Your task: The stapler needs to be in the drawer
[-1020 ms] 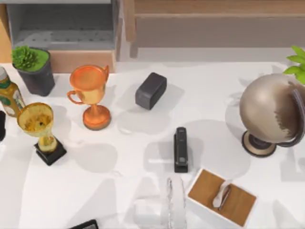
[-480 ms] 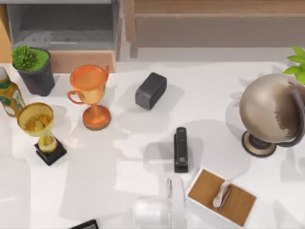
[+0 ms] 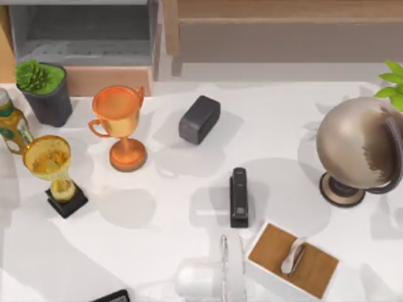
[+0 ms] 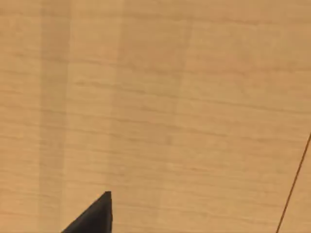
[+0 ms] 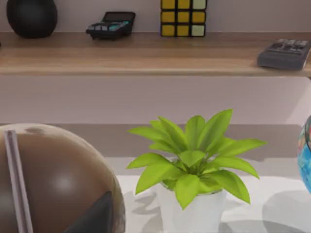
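Top view: stapler (image 3: 238,197) lies flat on the white counter (image 3: 189,189), lower centre of frame; drawer (image 3: 82,38) sits open at upper left; neither hand's state can be told.

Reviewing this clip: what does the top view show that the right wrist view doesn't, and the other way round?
Top view alone: the stapler lying on the white table, the open drawer at the top left, the dark grey block, the orange trophy and the gold trophy. Right wrist view alone: a shelf carrying a puzzle cube and a calculator. Both share the brown globe and the leafy plant.
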